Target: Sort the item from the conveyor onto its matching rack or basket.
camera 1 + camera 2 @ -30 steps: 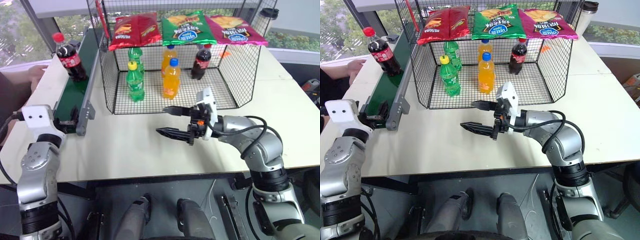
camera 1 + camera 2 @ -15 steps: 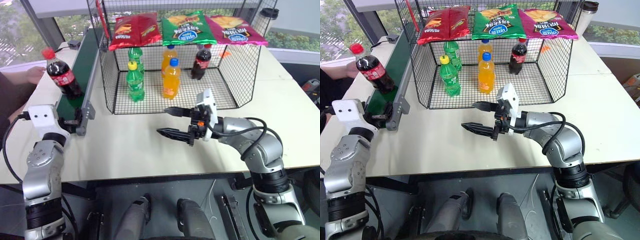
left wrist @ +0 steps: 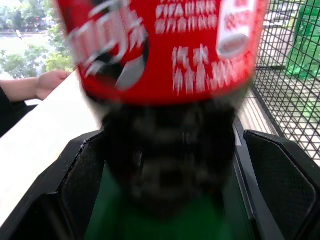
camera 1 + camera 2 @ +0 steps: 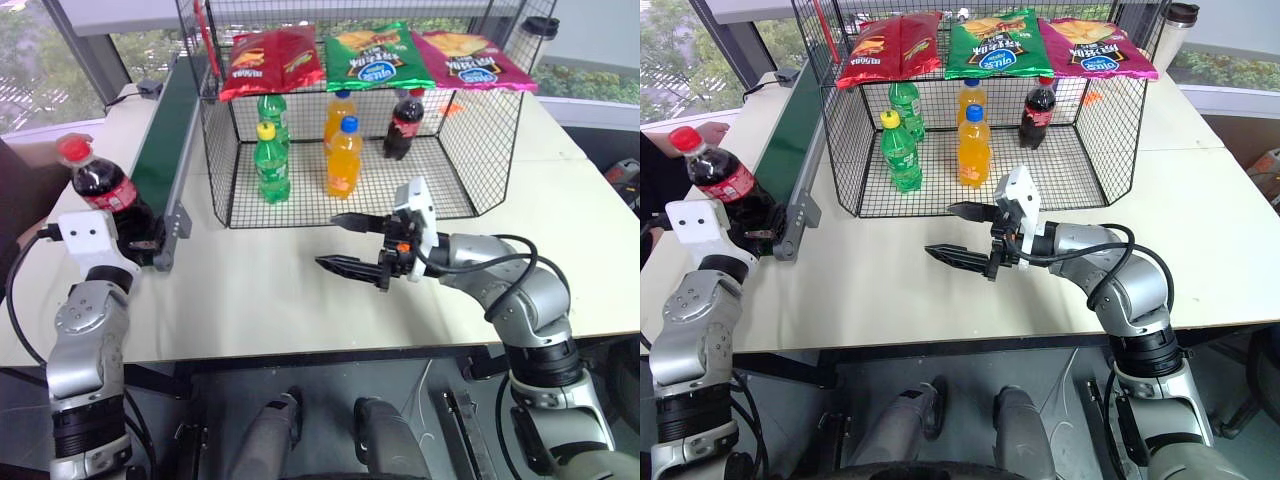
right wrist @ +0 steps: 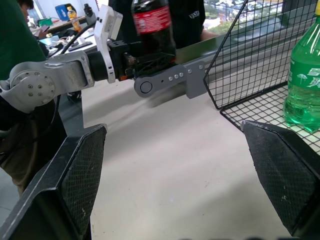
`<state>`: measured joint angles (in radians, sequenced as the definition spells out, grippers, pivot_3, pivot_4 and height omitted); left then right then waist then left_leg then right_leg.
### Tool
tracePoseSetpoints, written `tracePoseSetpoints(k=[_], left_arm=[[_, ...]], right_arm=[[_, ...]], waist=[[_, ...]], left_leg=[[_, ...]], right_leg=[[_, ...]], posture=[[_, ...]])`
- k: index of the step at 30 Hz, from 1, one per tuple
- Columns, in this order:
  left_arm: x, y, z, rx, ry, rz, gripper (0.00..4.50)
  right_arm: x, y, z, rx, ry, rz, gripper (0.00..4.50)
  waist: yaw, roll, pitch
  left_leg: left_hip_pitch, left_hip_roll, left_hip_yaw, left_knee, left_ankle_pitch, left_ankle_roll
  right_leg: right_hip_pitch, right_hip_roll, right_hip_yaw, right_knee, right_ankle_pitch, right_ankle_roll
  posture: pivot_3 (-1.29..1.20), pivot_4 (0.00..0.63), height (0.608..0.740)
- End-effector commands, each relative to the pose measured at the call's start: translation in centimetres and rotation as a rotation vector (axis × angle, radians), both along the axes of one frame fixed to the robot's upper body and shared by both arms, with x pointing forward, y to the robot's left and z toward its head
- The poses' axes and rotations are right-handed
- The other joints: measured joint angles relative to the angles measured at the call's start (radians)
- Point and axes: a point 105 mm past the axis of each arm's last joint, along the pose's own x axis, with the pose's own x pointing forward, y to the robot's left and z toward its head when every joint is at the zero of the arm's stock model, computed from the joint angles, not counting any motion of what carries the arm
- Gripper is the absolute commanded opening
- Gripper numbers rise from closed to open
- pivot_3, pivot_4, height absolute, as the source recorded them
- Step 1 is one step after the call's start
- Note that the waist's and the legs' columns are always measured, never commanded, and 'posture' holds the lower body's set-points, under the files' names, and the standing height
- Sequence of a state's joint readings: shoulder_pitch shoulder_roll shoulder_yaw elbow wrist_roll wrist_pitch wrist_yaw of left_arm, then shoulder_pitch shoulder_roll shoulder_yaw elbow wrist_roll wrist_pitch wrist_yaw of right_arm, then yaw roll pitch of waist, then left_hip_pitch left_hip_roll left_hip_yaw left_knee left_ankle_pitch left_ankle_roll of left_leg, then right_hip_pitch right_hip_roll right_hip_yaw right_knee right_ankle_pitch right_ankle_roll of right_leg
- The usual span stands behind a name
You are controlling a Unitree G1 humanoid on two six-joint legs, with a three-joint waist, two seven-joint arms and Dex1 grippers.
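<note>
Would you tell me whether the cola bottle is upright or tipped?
Upright: the cola bottle stands on its base.

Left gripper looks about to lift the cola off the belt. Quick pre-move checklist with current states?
1. Cola bottle between the fingers of the left gripper: ok, its base sits between them at the end of the conveyor.
2. Grip firm: not yet, gaps show beside the bottle in the left wrist view.
3. Bottle upright: ok, it stands on the belt.
4. Right gripper out of the way: ok, open, over bare table in front of the cage.
5. Drop spot free: ok, open mesh floor beside the cola bottle already in the cage.
6. Person's hand near the bottle: not ok, close behind the cap.
</note>
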<state>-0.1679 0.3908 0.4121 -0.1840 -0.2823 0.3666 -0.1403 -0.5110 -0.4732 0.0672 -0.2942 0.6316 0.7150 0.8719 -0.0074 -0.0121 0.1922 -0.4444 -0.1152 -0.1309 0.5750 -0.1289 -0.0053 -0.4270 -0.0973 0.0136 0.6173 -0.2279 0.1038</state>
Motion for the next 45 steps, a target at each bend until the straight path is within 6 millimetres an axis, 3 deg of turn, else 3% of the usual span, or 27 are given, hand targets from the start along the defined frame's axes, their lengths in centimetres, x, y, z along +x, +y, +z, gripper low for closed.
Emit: tracePoseSetpoints(k=[1, 2, 7, 10, 13, 15, 17, 21, 24, 33, 38, 43, 45], left_arm=[[-0.2, -0.4, 1.7, -0.008, -0.090, -0.030, 3.16], [-0.2, -0.4, 1.9, -0.011, -0.095, -0.029, 2.99], [0.1, -0.2, 3.8, -0.044, -0.153, -0.037, 2.99], [0.6, -1.2, 5.9, -0.040, -0.190, -0.114, 2.99], [0.5, -6.4, 6.7, 0.025, -0.139, -0.415, 2.99], [0.1, -8.5, 6.8, 0.047, -0.105, -0.548, 2.99], [-0.6, -11.0, 6.5, 0.085, -0.058, -0.713, 2.99], [-1.3, -14.0, 5.9, 0.133, -0.004, -0.898, 2.99], [-1.3, -17.5, 4.2, 0.212, 0.033, -1.062, 2.99], [0.2, -24.5, 1.0, 0.369, -0.004, -1.265, 2.99], [0.1, -26.5, 1.0, 0.395, -0.047, -1.326, 2.99], [0.3, -26.7, 1.2, 0.394, -0.058, -1.331, 2.99], [0.4, -26.6, 1.2, 0.394, -0.059, -1.329, 2.99]], right_arm=[[-0.5, 0.1, 1.2, 0.006, -0.061, 0.012, 4.50], [-0.5, 0.1, 1.2, 0.005, -0.061, 0.011, 4.50], [-0.5, 0.0, 1.1, -0.001, -0.061, 0.005, 4.50], [-0.5, 0.0, 1.5, 0.002, -0.068, 0.005, 4.50], [-0.6, -0.1, 2.2, 0.014, -0.083, 0.002, 4.50], [-0.5, -0.3, 2.7, 0.020, -0.090, -0.001, 4.50], [-0.4, -0.5, 3.4, 0.034, -0.100, -0.011, 4.50], [-0.2, -0.7, 4.4, 0.059, -0.108, -0.024, 4.50], [0.0, -0.9, 5.5, 0.084, -0.122, -0.040, 4.50], [0.0, -0.7, 6.0, 0.091, -0.126, -0.056, 4.50], [0.1, -0.5, 6.2, 0.092, -0.130, -0.072, 4.50], [0.8, -0.7, 6.2, 0.092, -0.133, -0.118, 4.50], [1.1, -0.8, 6.3, 0.102, -0.132, -0.129, 3.94]], waist=[[0.000, 0.000, 0.000], [0.000, 0.000, 0.000], [-0.001, 0.000, 0.000], [-0.001, -0.001, 0.001], [-0.004, -0.001, 0.001], [-0.003, -0.001, 0.001], [-0.004, -0.001, 0.001], [-0.007, -0.001, 0.001], [-0.004, -0.001, 0.001], [-0.003, -0.001, 0.001], [-0.004, -0.001, 0.001], [-0.004, -0.001, 0.001], [-0.004, -0.001, 0.001]], left_leg=[[0.000, 0.000, 0.000, 0.000, 0.000, 0.000], [0.000, 0.000, 0.000, 0.000, 0.000, 0.000], [0.000, 0.000, 0.000, 0.000, 0.000, 0.000], [0.000, 0.000, 0.000, 0.000, 0.000, 0.000], [0.000, 0.000, 0.000, 0.000, 0.000, 0.000], [0.000, 0.000, 0.000, 0.000, 0.000, 0.000], [0.000, -0.001, 0.001, 0.000, 0.000, 0.000], [0.000, 0.001, 0.000, 0.000, 0.000, 0.000], [0.000, 0.001, 0.000, 0.000, 0.000, 0.000], [-0.001, 0.000, 0.002, 0.000, 0.000, 0.001], [-0.001, 0.001, 0.001, -0.001, 0.000, 0.001], [-0.001, 0.001, 0.001, -0.001, 0.000, 0.001], [-0.001, 0.001, 0.001, 0.000, 0.000, 0.001]], right_leg=[[0.000, 0.000, 0.000, 0.000, 0.000, 0.000], [0.000, 0.000, 0.000, 0.000, 0.000, 0.000], [0.000, 0.000, 0.000, 0.000, 0.000, 0.000], [0.000, 0.000, -0.001, 0.000, 0.000, 0.000], [0.000, 0.000, -0.001, 0.000, 0.000, 0.000], [0.000, 0.000, 0.000, 0.000, 0.000, 0.000], [0.000, 0.000, 0.000, 0.000, 0.000, 0.000], [0.000, 0.001, 0.000, 0.000, 0.000, 0.000], [-0.001, 0.001, 0.000, 0.000, 0.000, -0.001], [-0.001, 0.000, 0.000, -0.002, 0.000, -0.001], [-0.001, 0.000, 0.000, -0.002, 0.001, 0.000], [-0.001, 0.000, 0.000, -0.001, 0.001, 0.000], [-0.001, 0.000, 0.000, -0.001, 0.001, 0.000]], posture=[[0.00, 0.150, 0.738], [0.00, 0.150, 0.738], [0.00, 0.150, 0.738], [0.00, 0.150, 0.738], [0.00, 0.150, 0.738], [0.00, 0.150, 0.738], [0.00, 0.150, 0.738], [0.00, 0.150, 0.738], [0.00, 0.150, 0.738], [0.00, 0.150, 0.738], [0.00, 0.150, 0.738], [0.00, 0.150, 0.738], [0.00, 0.150, 0.738]])
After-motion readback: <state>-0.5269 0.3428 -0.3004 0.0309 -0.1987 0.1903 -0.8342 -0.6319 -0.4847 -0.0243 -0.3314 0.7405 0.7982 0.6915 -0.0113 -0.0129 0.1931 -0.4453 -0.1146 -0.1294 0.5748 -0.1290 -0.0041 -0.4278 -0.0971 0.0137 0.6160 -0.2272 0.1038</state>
